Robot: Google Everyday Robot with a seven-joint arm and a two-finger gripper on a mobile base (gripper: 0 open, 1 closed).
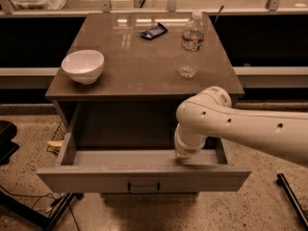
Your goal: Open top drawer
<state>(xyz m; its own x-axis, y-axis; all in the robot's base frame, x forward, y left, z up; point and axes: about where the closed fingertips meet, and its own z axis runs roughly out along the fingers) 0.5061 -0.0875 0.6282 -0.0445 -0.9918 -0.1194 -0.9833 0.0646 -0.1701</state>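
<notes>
Brown tabletop [139,66] before you carries a white bowl [83,65] at left and a water bottle [191,44] at far right. Below it, the top drawer [144,179] stands pulled out toward you. Your gripper [185,153] dips into its right side; you cannot tell whether it is wide or narrow.

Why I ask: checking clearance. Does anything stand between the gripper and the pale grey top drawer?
Nothing visible: the gripper, at the white arm's end, sits inside the open pale grey top drawer near its right wall.
</notes>
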